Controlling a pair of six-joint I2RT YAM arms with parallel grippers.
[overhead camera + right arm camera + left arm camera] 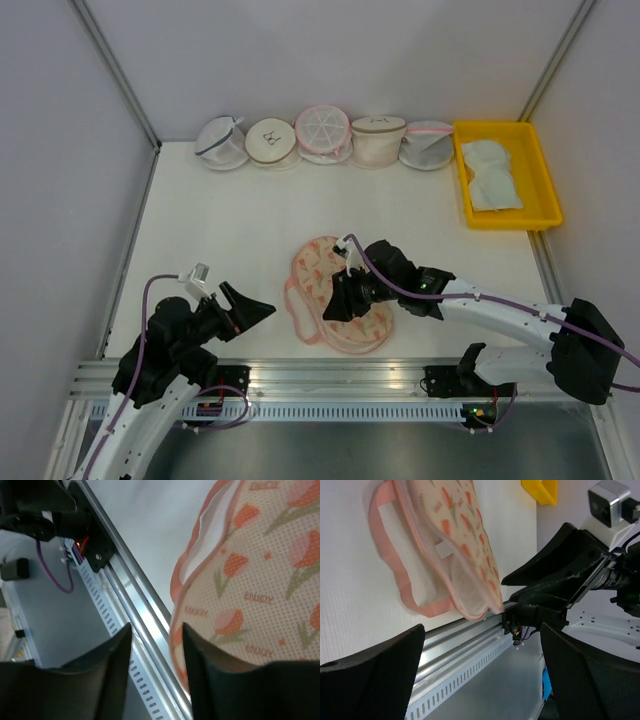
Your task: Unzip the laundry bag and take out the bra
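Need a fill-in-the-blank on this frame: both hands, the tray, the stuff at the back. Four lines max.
1. The right hand hangs over the ___.
2. The left hand is ___, touching nothing.
3. The tray at the back right is ___.
4. ___ round bags stand in a row at the back.

Missing words: laundry bag; open; yellow; five.
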